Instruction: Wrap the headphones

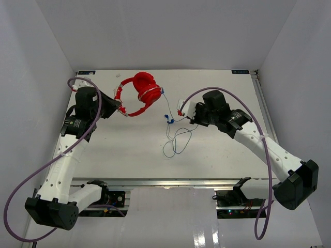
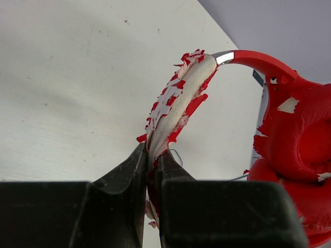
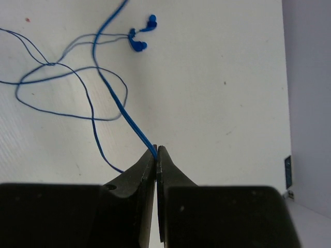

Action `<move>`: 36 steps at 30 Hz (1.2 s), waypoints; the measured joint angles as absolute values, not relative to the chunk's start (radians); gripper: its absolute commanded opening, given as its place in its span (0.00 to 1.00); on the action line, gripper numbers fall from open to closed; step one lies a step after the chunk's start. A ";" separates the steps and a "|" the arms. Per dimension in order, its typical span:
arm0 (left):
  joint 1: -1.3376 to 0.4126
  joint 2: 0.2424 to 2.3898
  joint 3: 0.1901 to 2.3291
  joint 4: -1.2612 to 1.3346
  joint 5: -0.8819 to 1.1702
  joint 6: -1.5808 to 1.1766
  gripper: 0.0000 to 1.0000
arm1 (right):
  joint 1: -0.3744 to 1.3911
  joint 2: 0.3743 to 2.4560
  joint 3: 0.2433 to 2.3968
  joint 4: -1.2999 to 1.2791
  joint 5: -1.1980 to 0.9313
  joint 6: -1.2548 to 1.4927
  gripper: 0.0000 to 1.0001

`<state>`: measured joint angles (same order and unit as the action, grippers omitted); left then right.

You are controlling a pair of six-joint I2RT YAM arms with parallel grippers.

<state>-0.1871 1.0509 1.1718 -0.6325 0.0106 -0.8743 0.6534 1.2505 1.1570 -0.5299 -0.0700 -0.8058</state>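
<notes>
The headphones are finished in glossy red plastic. On the headband the red coating is flaked and white foam-like padding is exposed. A bright metal strip adjoins it. The thin blue cord looks smooth, the white table matt and faintly speckled.

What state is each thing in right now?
headphones, headband covering flaking, white foam exposed
cord, unwrapped, in loose loops on the table
plug, in the headphones' ear cup
left gripper, shut on the headphones' headband
right gripper, shut on the cord
</notes>
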 measured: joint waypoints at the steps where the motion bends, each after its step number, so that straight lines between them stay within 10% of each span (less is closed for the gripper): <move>1: -0.187 1.050 1.170 -0.640 0.002 -0.854 0.00 | 0.653 1.250 1.165 -0.545 -0.044 -0.830 0.08; 18: -0.194 1.127 1.073 -0.609 0.160 -0.656 0.00 | 1.071 1.299 1.458 -0.628 0.169 -1.132 0.08; 36: -0.200 0.998 0.906 -0.627 0.254 -0.352 0.00 | 1.084 1.492 1.577 -0.549 0.335 -1.174 0.09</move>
